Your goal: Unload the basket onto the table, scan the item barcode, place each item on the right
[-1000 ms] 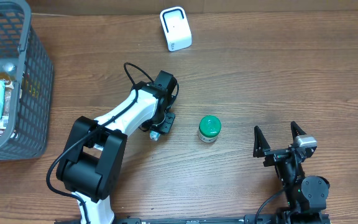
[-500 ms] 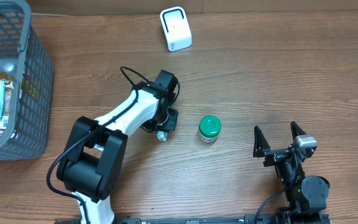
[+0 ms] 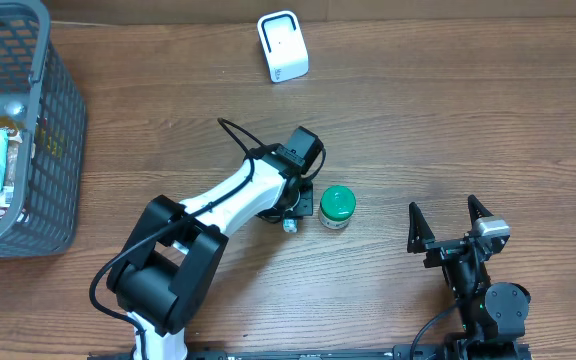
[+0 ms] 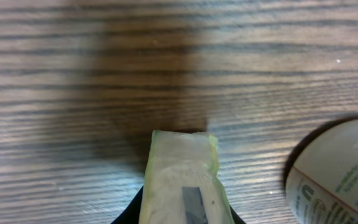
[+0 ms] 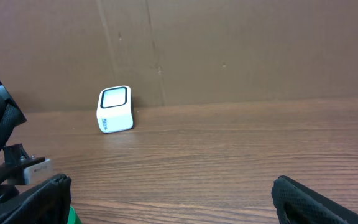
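L jaws block left flank of jar [image 3: 337, 207]; right flank + table [image 3: 448, 120] twd scanner [image 3: 282, 46] free.

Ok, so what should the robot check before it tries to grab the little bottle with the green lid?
1. Left claw open wide enough: not ok, it looks nearly shut and holds a small pale thing.
2. Bottle standing upright and free: ok.
3. Left claw lined up on the bottle: not ok, the bottle sits off to its side.
4. Scanner in sight: ok, at the far edge of the table.
5. Right claw out of the way: ok, open and apart.
6. Where the barcode is: cannot tell.
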Tool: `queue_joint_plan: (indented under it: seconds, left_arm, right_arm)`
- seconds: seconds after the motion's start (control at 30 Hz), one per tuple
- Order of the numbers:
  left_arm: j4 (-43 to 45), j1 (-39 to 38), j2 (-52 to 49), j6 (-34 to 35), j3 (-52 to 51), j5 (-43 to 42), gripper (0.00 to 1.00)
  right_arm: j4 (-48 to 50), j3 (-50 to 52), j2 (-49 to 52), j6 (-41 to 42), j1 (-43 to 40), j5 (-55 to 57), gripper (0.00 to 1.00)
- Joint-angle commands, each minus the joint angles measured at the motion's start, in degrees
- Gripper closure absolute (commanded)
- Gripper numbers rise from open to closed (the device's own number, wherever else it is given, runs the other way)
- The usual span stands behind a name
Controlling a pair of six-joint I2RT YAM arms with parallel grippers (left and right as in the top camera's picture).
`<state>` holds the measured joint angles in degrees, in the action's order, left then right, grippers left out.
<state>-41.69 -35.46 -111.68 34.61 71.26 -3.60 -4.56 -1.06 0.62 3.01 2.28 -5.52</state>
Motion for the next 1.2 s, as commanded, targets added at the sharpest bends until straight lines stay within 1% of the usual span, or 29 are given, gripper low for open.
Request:
queue_joint_plan:
  seconds: [0.0, 0.13, 0.23, 0.43, 0.47, 0.57, 0.7, 0.8, 0.97, 1.0, 1.03, 1.17]
  left_arm:
    - [0.2, -1.0, -0.7, 3.3, 0.6, 2.7, 0.84]
    - [0.3, -1.2, -0.7, 3.3, 0.6, 2.8, 0.84]
    - [0.4, -1.2, -0.7, 3.3, 0.6, 3.6, 0.80]
    - [0.4, -1.2, -0.7, 3.3, 0.6, 3.6, 0.60]
    - [0.4, -1.2, -0.7, 3.3, 0.6, 3.6, 0.55]
    - [0.4, -1.2, -0.7, 3.3, 0.6, 3.6, 0.48]
    - [0.4, -1.2, -0.7, 3.3, 0.6, 3.6, 0.44]
    - [0.2, -1.2, -0.7, 3.1, 0.6, 3.5, 0.39]
    - [-0.5, -1.2, -0.6, 2.6, 1.4, 3.4, 0.35]
    - [-0.5, -1.2, -0.3, 1.7, 1.8, 3.4, 0.33]
    - [-0.9, -1.2, 0.1, 1.1, 2.1, 3.7, 0.28]
    - [-1.8, -1.2, 1.6, 0.7, 2.4, 5.7, 0.27]
  right_arm:
    - [0.2, 0.6, -0.4, 0.0, 0.0, 0.5, 0.00]
    - [0.2, 0.6, -0.5, 0.0, 0.0, 0.5, 0.00]
    - [0.2, 0.6, -0.5, 0.0, 0.0, 0.5, 0.00]
    - [0.2, 0.6, -0.5, 0.0, 0.0, 0.5, 0.00]
    - [0.2, 0.6, -0.5, 0.0, 0.0, 0.5, 0.00]
    - [0.2, 0.6, -0.4, 0.0, 0.0, 0.5, 0.00]
    - [0.2, 0.6, -0.5, 0.0, 0.0, 0.5, 0.00]
    - [0.2, 0.6, -0.5, 0.0, 0.0, 0.5, 0.00]
    - [0.2, 0.6, -0.5, 0.0, 0.0, 0.5, 0.00]
    - [0.2, 0.6, -0.4, 0.0, 0.0, 0.5, 0.00]
    - [0.2, 0.6, -0.4, 0.0, 0.0, 0.5, 0.00]
    - [0.2, 0.6, -0.5, 0.0, 0.0, 0.5, 0.00]
